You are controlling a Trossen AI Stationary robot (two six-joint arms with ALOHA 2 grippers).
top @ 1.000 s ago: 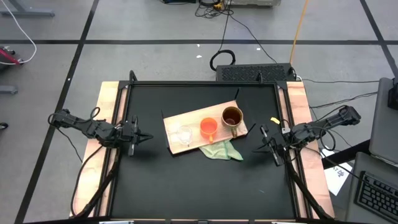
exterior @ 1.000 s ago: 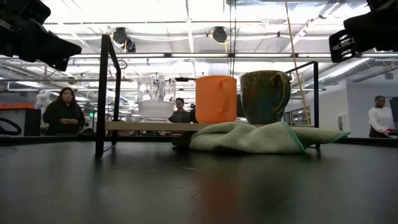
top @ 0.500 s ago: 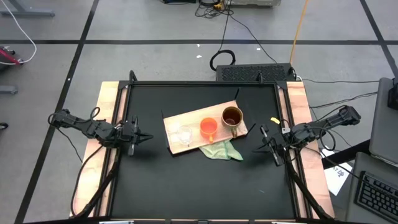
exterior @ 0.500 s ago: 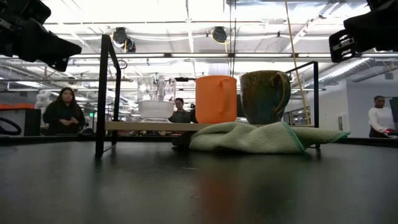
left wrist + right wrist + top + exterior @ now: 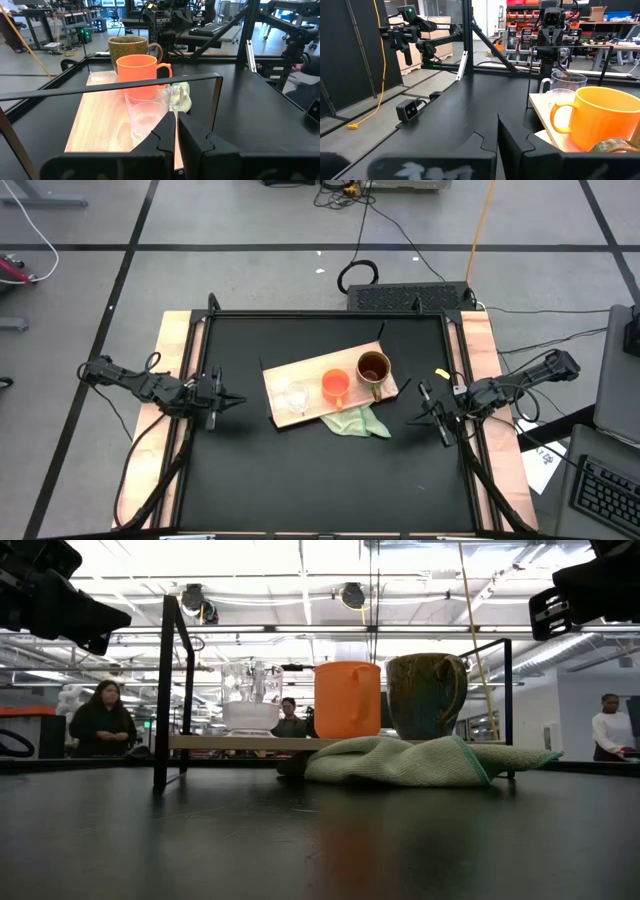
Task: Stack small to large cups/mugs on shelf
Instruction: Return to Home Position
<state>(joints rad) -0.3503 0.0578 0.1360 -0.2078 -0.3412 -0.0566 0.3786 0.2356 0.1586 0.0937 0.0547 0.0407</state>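
Note:
Three vessels stand in a row on the light-wood shelf: the clear glass cup, the orange mug and the olive-brown mug. In the low view the glass cup, orange mug and olive-brown mug stand upright, side by side. My left gripper hovers shut, left of the shelf, pointing at it. My right gripper hovers shut, right of the shelf. The left wrist view looks past my left gripper at the glass cup.
A pale green cloth lies crumpled against the shelf's near edge, partly under it, and shows as a cloth heap in the low view. A black frame rail borders the dark table. People stand in the room beyond.

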